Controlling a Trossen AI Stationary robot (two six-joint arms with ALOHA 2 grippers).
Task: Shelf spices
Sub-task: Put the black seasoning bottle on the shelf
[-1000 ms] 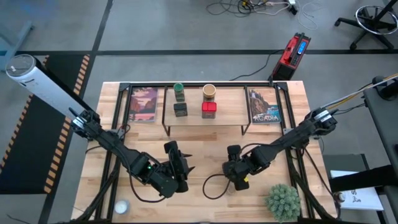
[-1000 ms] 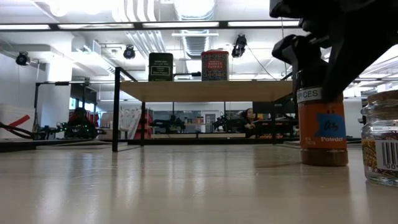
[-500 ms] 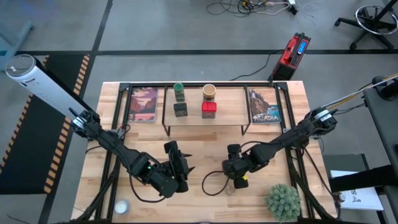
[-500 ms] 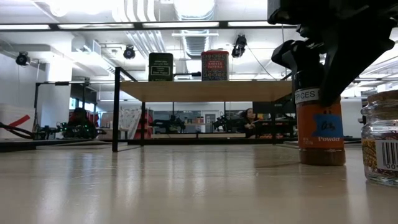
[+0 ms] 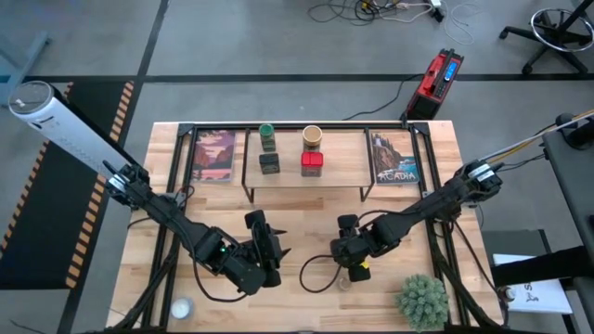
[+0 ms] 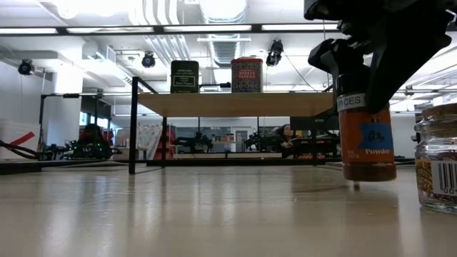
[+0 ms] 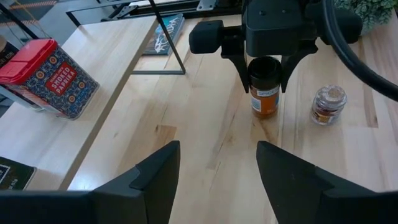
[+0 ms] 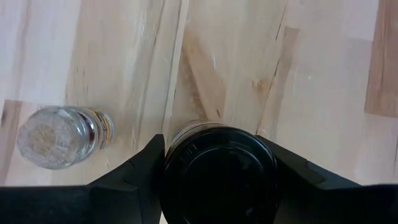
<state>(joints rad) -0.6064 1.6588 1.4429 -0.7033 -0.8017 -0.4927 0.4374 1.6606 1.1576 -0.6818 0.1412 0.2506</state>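
Low view, my right gripper (image 6: 364,71) pinching the dark-capped brown bottle (image 6: 366,139), standing upright just off the table (image 6: 178,214), tiny clear jar (image 6: 437,168) beside it, open board toward the shelf (image 6: 235,104).

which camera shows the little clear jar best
The left wrist view: the clear jar stands whole beside the brown bottle. The right wrist view shows mostly its top, the low view crops it, the high view shows it small.

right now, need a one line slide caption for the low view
Right claw grips the dark-capped brown bottle, raised just off the table, beside the tiny clear jar; two spice tins already on the shelf.
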